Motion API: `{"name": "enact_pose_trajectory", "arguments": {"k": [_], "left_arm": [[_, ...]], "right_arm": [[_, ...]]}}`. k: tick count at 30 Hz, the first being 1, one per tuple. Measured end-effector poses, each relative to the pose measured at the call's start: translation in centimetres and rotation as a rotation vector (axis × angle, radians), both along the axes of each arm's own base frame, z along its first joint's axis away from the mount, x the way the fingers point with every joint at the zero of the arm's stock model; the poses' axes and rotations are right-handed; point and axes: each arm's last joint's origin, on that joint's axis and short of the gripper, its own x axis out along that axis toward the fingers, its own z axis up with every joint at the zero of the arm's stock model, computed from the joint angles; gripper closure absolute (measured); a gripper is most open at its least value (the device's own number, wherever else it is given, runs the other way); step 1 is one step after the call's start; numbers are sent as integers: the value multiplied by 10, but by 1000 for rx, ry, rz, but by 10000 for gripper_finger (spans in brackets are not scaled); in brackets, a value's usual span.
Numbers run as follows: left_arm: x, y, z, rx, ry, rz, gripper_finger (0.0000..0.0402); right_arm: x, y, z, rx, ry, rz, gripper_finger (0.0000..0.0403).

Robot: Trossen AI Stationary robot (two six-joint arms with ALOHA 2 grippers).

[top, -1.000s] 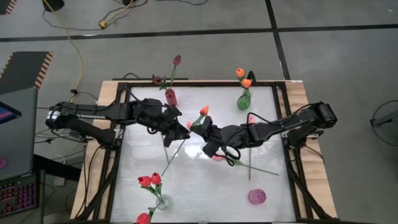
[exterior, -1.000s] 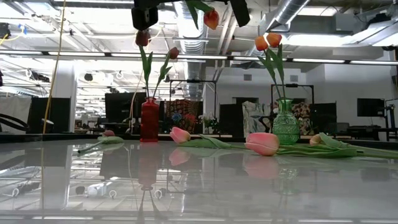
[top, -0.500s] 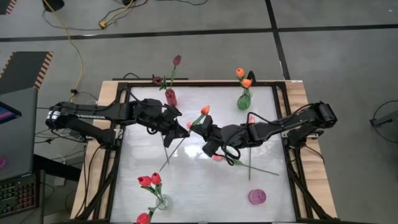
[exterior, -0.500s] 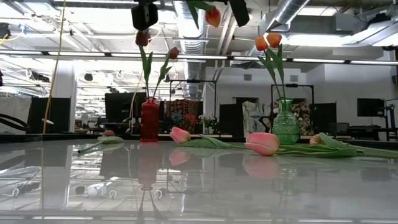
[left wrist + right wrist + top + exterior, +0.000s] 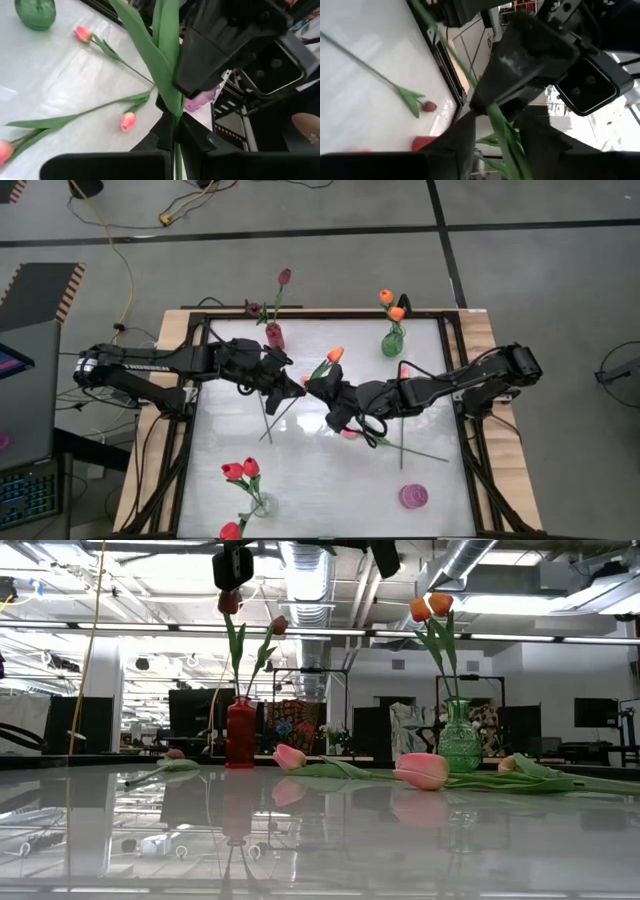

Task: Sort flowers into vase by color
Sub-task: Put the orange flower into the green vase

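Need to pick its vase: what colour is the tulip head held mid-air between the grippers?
Orange tulip head; high view shows it best.

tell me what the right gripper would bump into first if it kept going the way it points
Probably the left gripper. The right gripper points straight at it over mid-table, open around the stem of the orange tulip that the left one has shut on; height is hard to judge.

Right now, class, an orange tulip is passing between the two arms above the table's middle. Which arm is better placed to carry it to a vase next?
Probably the left: its fingers are shut on the tulip stem, while the right gripper has opened beside it.
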Motion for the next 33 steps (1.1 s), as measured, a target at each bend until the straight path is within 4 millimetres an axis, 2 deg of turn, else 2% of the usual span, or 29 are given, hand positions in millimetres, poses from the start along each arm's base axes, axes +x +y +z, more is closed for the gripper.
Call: {"name": "enact_pose_trajectory", "arguments": {"k": [7, 17, 20, 23, 27, 30, 33], "left_arm": [[0, 3, 0, 87, -3, 61, 401], [0, 8, 0, 283, 8, 193, 401], [0, 10, 0, 344, 15, 225, 401], [-1, 11, 0, 379, 19, 236, 401], [-1, 11, 0, 386, 19, 241, 401], [-1, 11, 0, 400, 19, 235, 401], [0, 11, 0, 403, 18, 235, 401]], "right_arm": [[-2, 9, 1, 172, -68, -24, 205], [-10, 17, 2, 204, -140, -242, 218], [-19, 16, 9, 282, -167, -261, 220], [-35, 7, 22, 398, -193, -298, 220], [-65, -14, 36, 666, -190, -301, 220], [-86, -31, 33, 868, -182, -271, 220], [-100, -45, 19, 1002, -242, -268, 220]]}}
